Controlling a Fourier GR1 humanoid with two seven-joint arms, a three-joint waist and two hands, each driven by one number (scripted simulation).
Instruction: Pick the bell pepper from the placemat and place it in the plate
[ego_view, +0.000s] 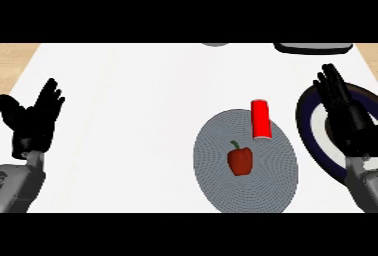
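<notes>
bell pepper (241, 160) lower centre, on grey placemat (221, 185) | right hand (341, 107) released, over plate (311, 142) at right; left hand (33, 117) released, resting far left | risk: reach clips red cylinder (260, 119) just above pepper, toppling it

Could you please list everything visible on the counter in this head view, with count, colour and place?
white counter top: one, white, fills most of the view; a tan strip shows at its far left edge.
round grey woven placemat: one, grey, right of centre.
red bell pepper with green stem: one, red, lying on the placemat.
red cylinder: one, red, on the placemat's far edge.
round plate with dark blue rim and white centre: one, at the right, partly hidden by the right hand.
dark object: one, far right edge, cut off.
grey object: one, far edge, cut off.
left hand: black, open, at the left.
right hand: black, open, over the plate.
</notes>
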